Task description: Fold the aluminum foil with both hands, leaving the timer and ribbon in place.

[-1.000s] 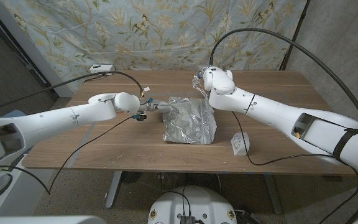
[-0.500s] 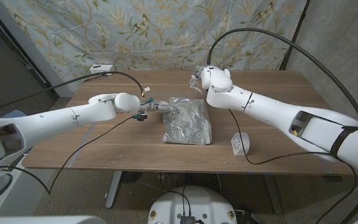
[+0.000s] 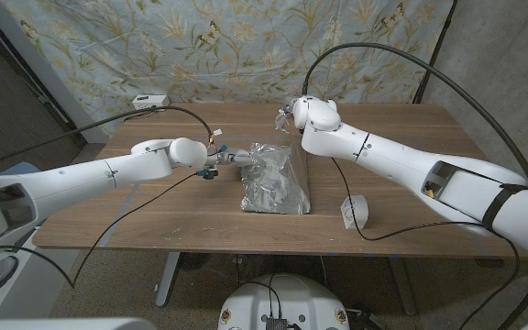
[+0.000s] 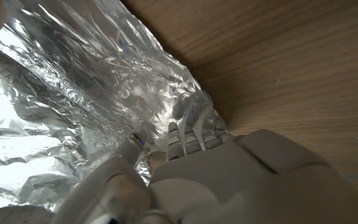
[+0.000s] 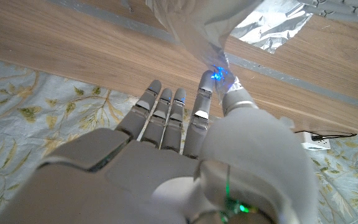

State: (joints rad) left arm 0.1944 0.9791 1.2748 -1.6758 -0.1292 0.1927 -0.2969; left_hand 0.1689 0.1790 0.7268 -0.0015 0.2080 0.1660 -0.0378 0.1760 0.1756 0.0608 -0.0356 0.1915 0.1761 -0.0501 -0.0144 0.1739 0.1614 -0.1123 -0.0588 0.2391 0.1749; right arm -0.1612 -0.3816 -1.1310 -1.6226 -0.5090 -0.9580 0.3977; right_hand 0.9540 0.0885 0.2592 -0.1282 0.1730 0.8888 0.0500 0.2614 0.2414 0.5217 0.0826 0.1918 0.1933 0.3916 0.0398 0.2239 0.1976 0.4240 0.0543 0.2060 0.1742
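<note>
Aluminum foil (image 3: 274, 178) lies at frame centre. The right hand (image 3: 289, 114), above it, pinches a raised foil corner for folding. The left hand (image 3: 230, 157) pins the foil's upper-left edge, anchoring the sheet.

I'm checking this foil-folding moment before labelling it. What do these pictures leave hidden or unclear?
- Head view: the right hand is mostly behind its own white wrist, so its hold on the crinkled silver aluminum foil is unclear there.
- Head view: the left hand at the foil's edge is too small to read.
- Right wrist view: the pinched foil is blurred and cut off by the picture's edge.
</note>
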